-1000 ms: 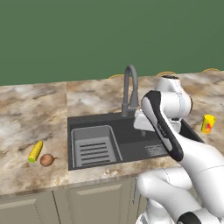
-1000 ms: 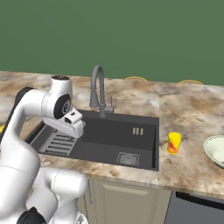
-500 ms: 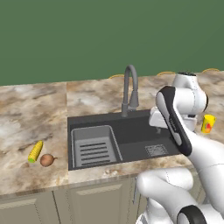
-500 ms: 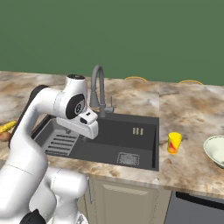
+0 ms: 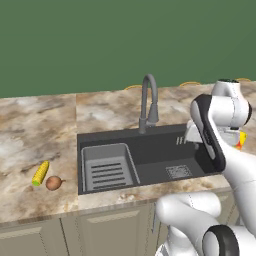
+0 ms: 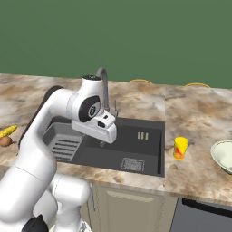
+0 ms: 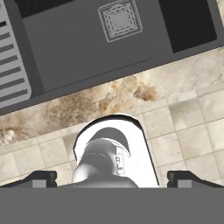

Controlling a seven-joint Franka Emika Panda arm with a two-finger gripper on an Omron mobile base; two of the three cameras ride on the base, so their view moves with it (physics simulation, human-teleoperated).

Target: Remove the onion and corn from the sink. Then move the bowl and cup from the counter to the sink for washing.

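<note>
The sink is lying cleared, the bowl and cup are waiting on the tabletop (unwashed), corn and onion are resting out beside it, and the pincer is hanging spread, holding nothing.

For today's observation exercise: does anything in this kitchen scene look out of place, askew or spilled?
Nothing stands out. The corn and onion lie together on the counter left of the sink; the cup stands upright, nothing spilled.
</note>
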